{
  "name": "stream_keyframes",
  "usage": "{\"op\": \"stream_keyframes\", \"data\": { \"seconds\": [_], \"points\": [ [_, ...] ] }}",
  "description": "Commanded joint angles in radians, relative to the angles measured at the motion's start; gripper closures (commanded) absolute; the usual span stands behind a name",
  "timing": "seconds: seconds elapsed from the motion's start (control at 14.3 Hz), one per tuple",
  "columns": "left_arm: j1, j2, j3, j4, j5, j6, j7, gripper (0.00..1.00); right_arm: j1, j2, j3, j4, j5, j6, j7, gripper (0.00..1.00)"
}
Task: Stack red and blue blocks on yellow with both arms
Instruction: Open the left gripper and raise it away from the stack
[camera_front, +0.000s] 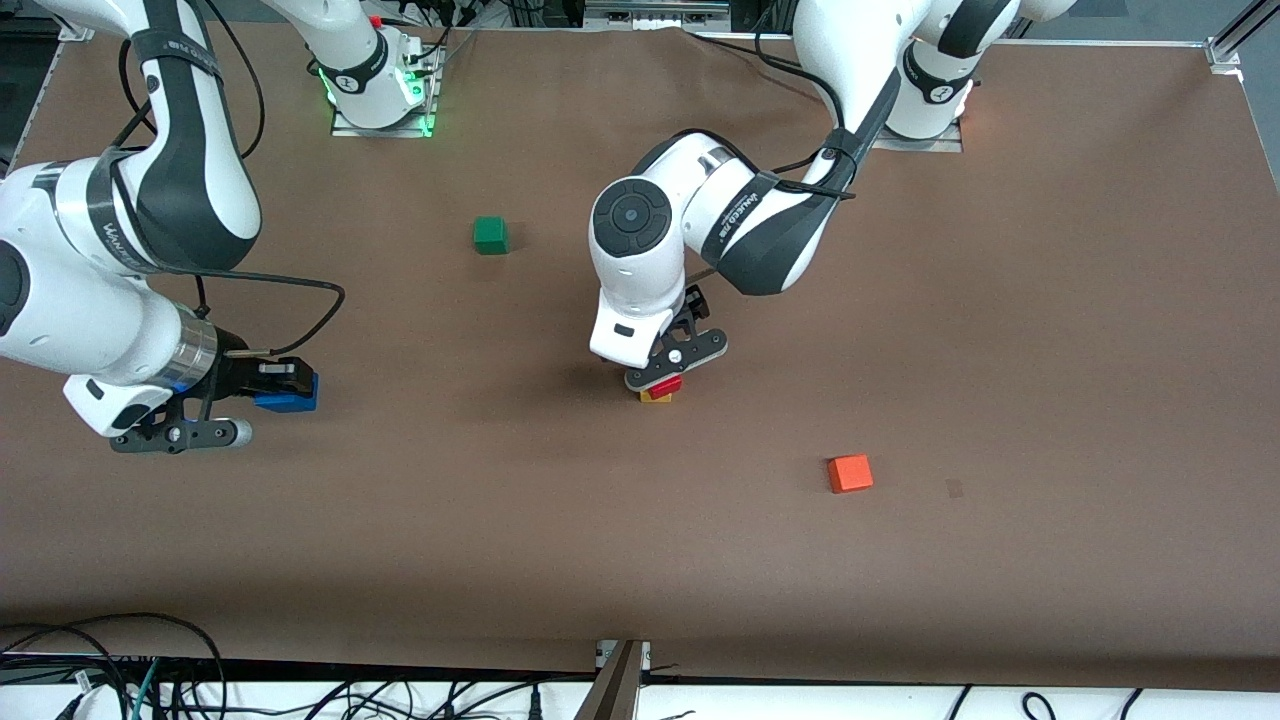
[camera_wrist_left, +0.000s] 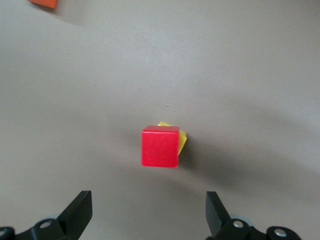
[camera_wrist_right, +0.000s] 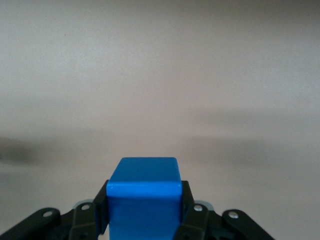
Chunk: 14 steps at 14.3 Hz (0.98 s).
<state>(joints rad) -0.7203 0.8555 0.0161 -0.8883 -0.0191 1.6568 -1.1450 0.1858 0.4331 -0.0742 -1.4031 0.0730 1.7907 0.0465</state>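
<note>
The red block (camera_front: 666, 384) (camera_wrist_left: 160, 146) rests on the yellow block (camera_front: 655, 397) (camera_wrist_left: 181, 140), turned a little so that one yellow corner sticks out. My left gripper (camera_front: 672, 364) (camera_wrist_left: 148, 215) hangs open well above this stack. Its fingers (camera_wrist_left: 80, 212) stand wide apart and touch nothing. The blue block (camera_front: 290, 397) (camera_wrist_right: 144, 197) is clamped between the jaws of my right gripper (camera_front: 278, 385) (camera_wrist_right: 144, 212), which is shut on it over the right arm's end of the table.
A green cube (camera_front: 490, 235) sits on the brown table (camera_front: 1000, 350) closer to the robots' bases than the stack. An orange-red cube (camera_front: 850, 473) (camera_wrist_left: 44, 3) lies nearer the front camera, toward the left arm's end. Cables run along the table's front edge.
</note>
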Motion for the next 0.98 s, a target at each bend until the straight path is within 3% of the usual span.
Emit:
{"op": "stream_keyframes", "data": {
  "seconds": [0.0,0.21,0.42,0.7,0.91],
  "points": [
    [0.059,-0.125,0.01,0.002,-0.086,-0.179,0.156,0.0,0.021,-0.014,0.005,-0.004,-0.001,-0.013,0.056,0.54],
    [0.131,-0.281,0.008,-0.04,-0.107,-0.401,0.324,0.0,0.05,-0.014,0.005,-0.004,-0.002,-0.013,0.107,0.54],
    [0.241,-0.401,0.01,-0.131,-0.105,-0.509,0.528,0.0,0.078,-0.014,0.005,-0.004,-0.004,-0.013,0.153,0.54],
    [0.459,-0.622,0.011,-0.392,-0.042,-0.513,0.911,0.0,0.138,-0.011,0.005,-0.002,-0.007,-0.01,0.223,0.54],
    [0.577,-0.708,0.011,-0.478,-0.005,-0.511,1.093,0.0,0.223,0.004,0.005,-0.002,-0.002,0.001,0.35,0.54]
  ]
}}
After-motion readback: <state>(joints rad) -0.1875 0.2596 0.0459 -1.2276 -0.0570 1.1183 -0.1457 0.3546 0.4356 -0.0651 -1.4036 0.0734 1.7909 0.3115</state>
